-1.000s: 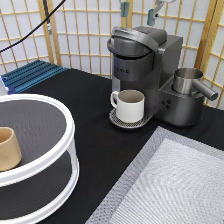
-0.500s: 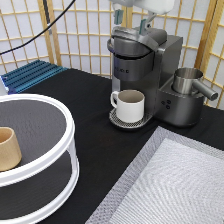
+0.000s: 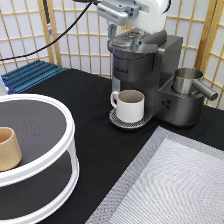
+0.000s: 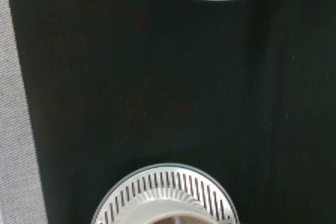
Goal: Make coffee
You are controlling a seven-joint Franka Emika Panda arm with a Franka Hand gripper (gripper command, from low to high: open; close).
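Dropping from the exterior view's top edge over the last second, my claw (image 3: 121,37) is now hanging just above the head of the coffee machine (image 3: 150,65), where before it was higher and further toward that view's right. Its two fingers are standing spread apart and pinching nothing, with their tips close over the closed lid; I cannot tell whether they are touching it.

I am judging the step in hand to be work at the brewer's lid, not at the cup. The white mug (image 3: 130,105) is already sitting on the drip tray (image 3: 117,121) under the spout. My wrist camera is looking straight down at the tray's slotted grate (image 4: 169,195) on the dark worktop (image 3: 95,100). Any contact with the lid is calling for a slow, square approach, since the glossy top is offering little to catch on.

No coffee pod is showing in either view. It is not between my fingers, and I cannot tell whether it is lying inside the closed head beneath them.

Well apart from me, the tan cup (image 3: 7,147) is sitting on the round tiered stand (image 3: 60,150).
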